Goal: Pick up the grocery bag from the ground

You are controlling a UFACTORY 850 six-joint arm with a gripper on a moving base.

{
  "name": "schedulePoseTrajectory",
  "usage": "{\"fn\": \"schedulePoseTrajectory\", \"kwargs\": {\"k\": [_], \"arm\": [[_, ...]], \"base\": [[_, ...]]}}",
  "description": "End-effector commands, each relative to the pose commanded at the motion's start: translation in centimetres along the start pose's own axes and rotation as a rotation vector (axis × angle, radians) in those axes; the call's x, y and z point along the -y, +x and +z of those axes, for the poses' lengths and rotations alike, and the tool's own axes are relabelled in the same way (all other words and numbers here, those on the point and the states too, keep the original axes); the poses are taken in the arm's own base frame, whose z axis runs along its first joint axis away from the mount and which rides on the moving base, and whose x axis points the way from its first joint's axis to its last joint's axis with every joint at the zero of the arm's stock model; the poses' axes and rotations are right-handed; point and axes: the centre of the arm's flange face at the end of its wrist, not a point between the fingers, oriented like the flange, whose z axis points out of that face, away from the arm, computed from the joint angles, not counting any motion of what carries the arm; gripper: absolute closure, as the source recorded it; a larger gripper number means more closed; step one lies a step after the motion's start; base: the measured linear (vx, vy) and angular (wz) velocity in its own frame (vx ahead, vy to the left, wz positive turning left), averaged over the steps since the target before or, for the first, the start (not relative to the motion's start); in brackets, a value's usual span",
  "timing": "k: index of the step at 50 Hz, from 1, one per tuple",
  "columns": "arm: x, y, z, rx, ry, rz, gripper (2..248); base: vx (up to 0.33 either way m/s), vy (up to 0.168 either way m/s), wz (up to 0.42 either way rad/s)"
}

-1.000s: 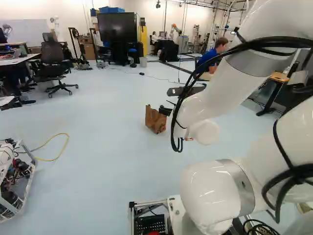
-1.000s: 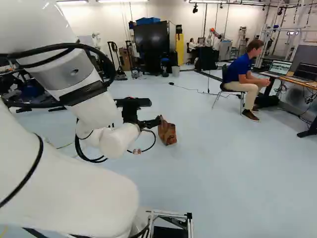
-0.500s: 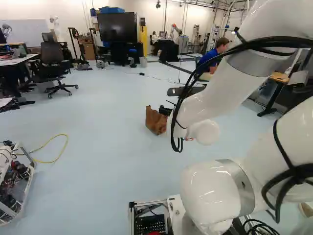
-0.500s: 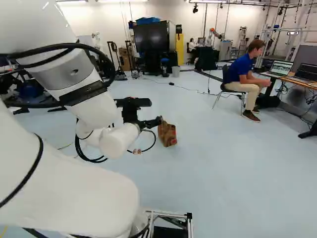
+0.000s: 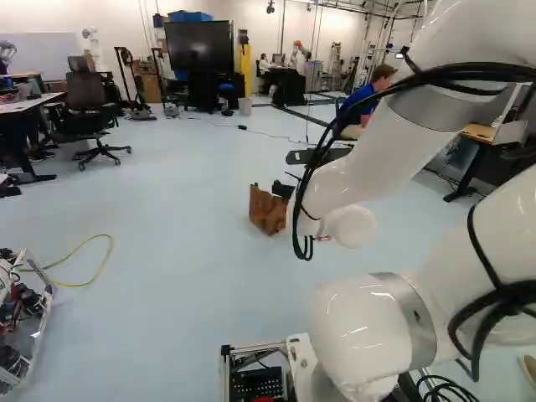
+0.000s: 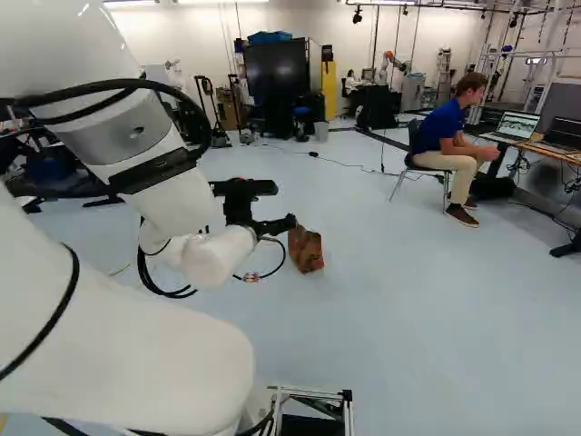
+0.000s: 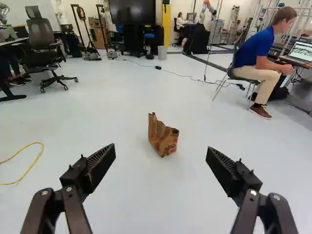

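The gripper (image 6: 289, 223) shows in the right base view at the end of the arm, its tip overlapping the edge of the brown paper grocery bag (image 6: 306, 250). In the left base view the bag (image 5: 268, 210) stands on the floor, its right side partly covered by the wrist. Seen from the wrist, the gripper (image 7: 161, 153) is wide open, and the bag (image 7: 163, 138) stands upright on the floor some way ahead, roughly centred between the two fingers and touched by neither.
A yellow cable (image 7: 24, 165) lies on the floor to one side. A person sits on a chair beside a laptop table (image 6: 536, 145). An office chair (image 5: 90, 109), a large screen (image 5: 201, 47) and another robot (image 6: 392, 64) are farther back. A wheeled frame (image 5: 25, 322) stands near left.
The base has moved slightly forward; the near frame and yellow cable shift toward the left base view's lower left. The arm keeps its pose, and the gripper remains open.
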Motion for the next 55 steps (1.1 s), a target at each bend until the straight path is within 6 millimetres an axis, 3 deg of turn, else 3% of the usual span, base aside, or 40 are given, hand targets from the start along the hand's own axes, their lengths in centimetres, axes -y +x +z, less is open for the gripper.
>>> {"fn": "schedulePoseTrajectory", "kwargs": {"k": [55], "arm": [[0.0,0.0,0.0,0.0,0.0,0.0,3]], "base": [[0.163,-0.036,-0.004]]}}
